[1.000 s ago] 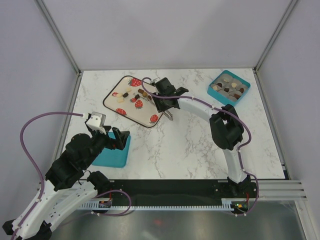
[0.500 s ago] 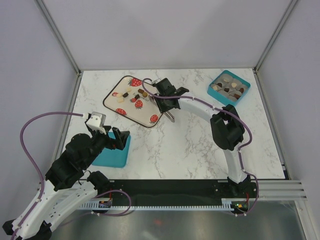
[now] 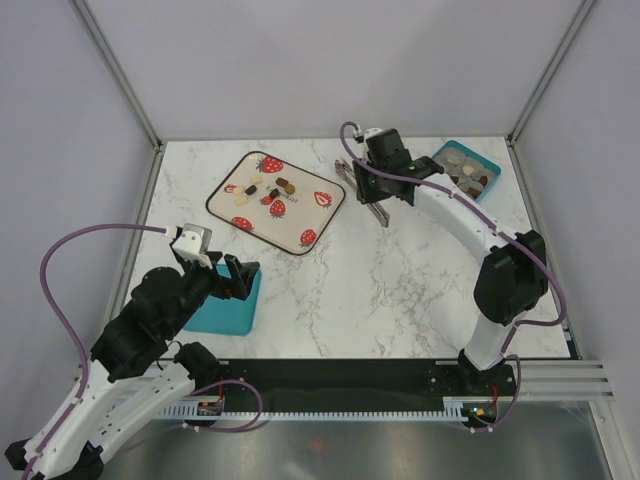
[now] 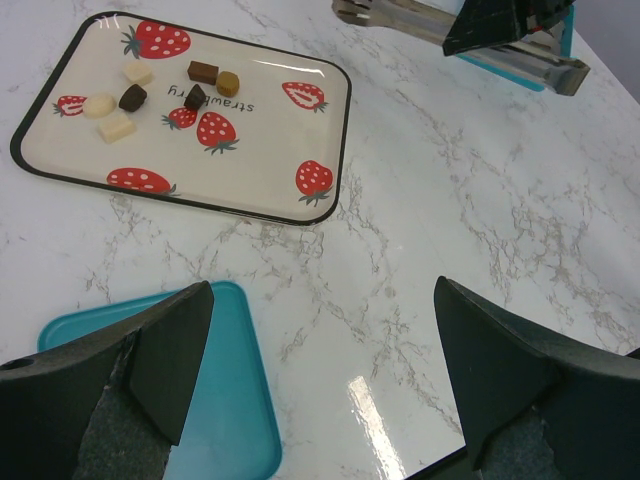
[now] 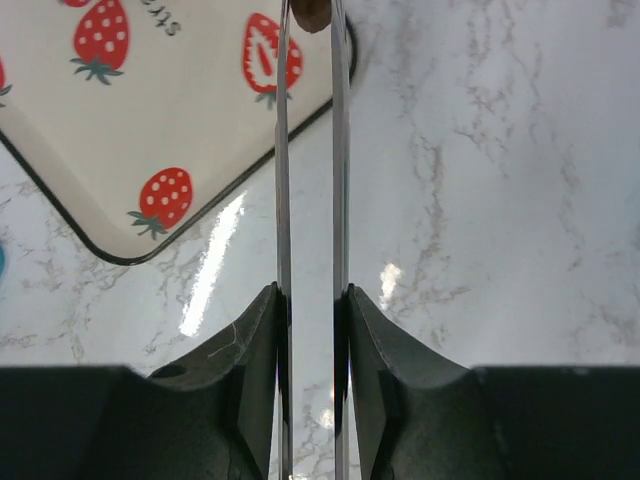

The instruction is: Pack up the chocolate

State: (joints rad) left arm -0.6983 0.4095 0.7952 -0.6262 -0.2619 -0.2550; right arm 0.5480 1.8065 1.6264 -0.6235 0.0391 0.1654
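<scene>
**A:** On the far left of the marble table [image 3: 380,280], the tray [image 4: 330,130] has "strawberry" printed among its red berry pictures. Seven chocolate pieces [image 4: 132,97] lie on it, cream, tan and dark.

**B:** Only the right wrist view shows the brown piece [image 5: 312,12]. It is nipped at the tip of the tongs [image 5: 341,150], at the tray's right edge. The right gripper [image 5: 311,320] is clamped on those tongs.

**A:** The overhead view alone shows inside the teal box [image 3: 480,157], far right, with chocolates [image 3: 468,180] in it.

**B:** The left gripper [image 4: 320,330], jaws wide apart, hangs over the teal lid [image 4: 215,420], near left.
</scene>
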